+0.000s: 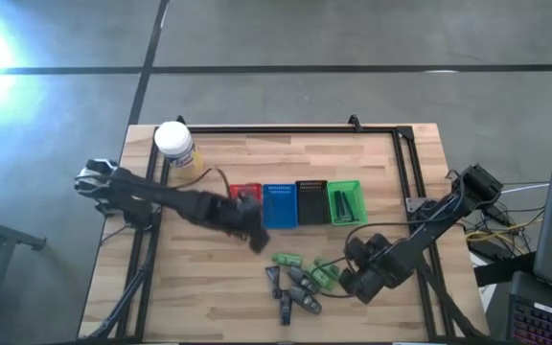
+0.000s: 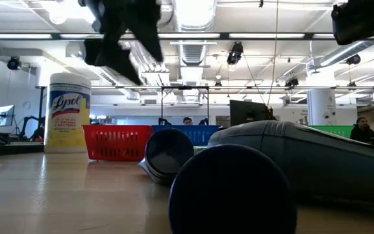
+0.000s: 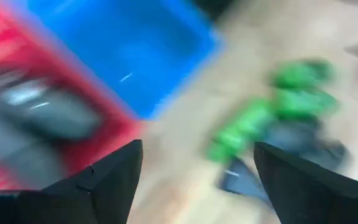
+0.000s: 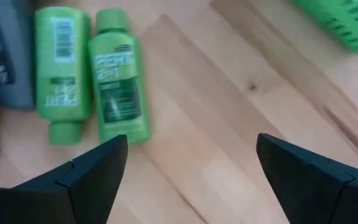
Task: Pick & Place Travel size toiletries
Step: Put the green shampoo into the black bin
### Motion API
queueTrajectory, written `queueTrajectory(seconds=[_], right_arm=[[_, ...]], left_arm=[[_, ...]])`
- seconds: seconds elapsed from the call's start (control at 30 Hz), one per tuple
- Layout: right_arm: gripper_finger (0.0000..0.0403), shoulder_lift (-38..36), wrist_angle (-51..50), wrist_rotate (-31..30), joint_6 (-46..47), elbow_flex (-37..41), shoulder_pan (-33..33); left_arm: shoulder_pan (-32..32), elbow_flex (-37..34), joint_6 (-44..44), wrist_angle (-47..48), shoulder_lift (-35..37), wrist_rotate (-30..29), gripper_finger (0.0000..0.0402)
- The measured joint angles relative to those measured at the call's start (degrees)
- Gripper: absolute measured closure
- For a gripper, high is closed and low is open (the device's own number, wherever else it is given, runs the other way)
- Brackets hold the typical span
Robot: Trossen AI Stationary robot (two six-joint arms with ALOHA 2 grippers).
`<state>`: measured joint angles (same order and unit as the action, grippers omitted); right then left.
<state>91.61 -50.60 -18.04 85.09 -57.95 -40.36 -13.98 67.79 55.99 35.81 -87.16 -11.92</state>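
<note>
Loose toiletries lie flat on the wooden table near its front edge: a green bottle (image 1: 287, 259), two green bottles (image 1: 326, 274) side by side (image 4: 89, 74), and several dark grey bottles (image 1: 298, 290). My left gripper (image 1: 255, 241) (image 3: 197, 180) hangs open and empty above the table, just in front of the red tray (image 1: 245, 195), left of the loose bottles. My right gripper (image 1: 346, 281) (image 4: 191, 168) is open and empty over bare wood just right of the green pair. Blurred grey shapes (image 3: 48, 115) lie in the red tray.
Red, blue (image 1: 278, 204), black (image 1: 311, 201) and green (image 1: 345, 201) slotted trays stand in a row at mid-table. A white-lidded jar (image 1: 174, 144) (image 2: 69, 112) stands at the far left corner. Dark grey bottles (image 2: 284, 162) lie close to the low camera. A black frame edges the table.
</note>
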Motion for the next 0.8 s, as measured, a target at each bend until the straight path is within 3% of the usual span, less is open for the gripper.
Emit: queueTrajectory(seconds=[0.13, 0.27, 0.8], right_arm=[[0.0061, 0.0, 4.4, 0.5, -5.8, 0.0, 0.1], [0.0072, 0.1, 7.2, 2.1, -10.6, 0.0, 1.5], [0.0112, 7.8, 14.4, 4.6, -18.0, 0.4, 4.6]], left_arm=[[-7.2, -0.3, -8.4, -5.4, -1.4, 0.6, 0.0096], [-11.7, -0.6, -5.7, -5.2, -2.0, 0.3, 0.0097], [-16.2, -0.6, -1.9, -1.7, -1.8, -2.9, 0.0097]])
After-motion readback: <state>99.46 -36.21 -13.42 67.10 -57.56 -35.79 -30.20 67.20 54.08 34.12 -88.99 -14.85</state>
